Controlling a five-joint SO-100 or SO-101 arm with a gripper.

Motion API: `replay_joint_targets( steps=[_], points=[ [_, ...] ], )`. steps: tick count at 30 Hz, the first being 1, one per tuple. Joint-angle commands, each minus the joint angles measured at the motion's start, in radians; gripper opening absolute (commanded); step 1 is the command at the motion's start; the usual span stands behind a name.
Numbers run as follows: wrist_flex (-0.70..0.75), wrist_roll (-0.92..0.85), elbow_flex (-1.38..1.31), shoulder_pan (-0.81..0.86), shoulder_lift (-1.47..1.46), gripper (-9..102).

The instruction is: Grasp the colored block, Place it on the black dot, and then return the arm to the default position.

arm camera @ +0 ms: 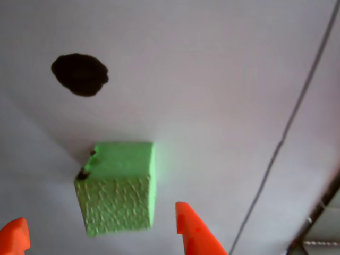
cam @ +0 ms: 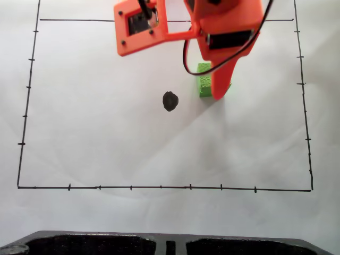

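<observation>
In the wrist view, the hand-drawn black dot (arm camera: pixel 80 74) is seen upper left, and the small green foam cube (arm camera: pixel 118 187) lies lower centre on the white paper (arm camera: pixel 223 79). The cube is straddled, ungripped, by the spread tips of the orange plastic gripper (arm camera: pixel 103 234). Closure on the skewed cube could twist or squeeze it out.

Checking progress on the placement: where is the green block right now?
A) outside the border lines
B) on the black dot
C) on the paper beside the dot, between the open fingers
C: the block sits apart from the dot, with an orange finger on either side.
</observation>
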Motion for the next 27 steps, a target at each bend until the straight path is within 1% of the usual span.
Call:
replay_joint_targets(
  steps=[1,6,14,18,23,27],
  points=[
    [-0.023,-0.014,-0.04,0.003,-0.023,36],
    [-0.066,-0.029,-0.04,0.003,-0.087,36],
    [-0.097,-0.044,-0.057,-0.005,-0.135,35],
    [-0.107,-0.049,-0.067,-0.006,-0.155,28],
    [-0.104,-0.054,-0.075,-0.011,-0.172,23],
    [-0.12,-0.069,-0.077,-0.008,-0.175,15]
  ],
)
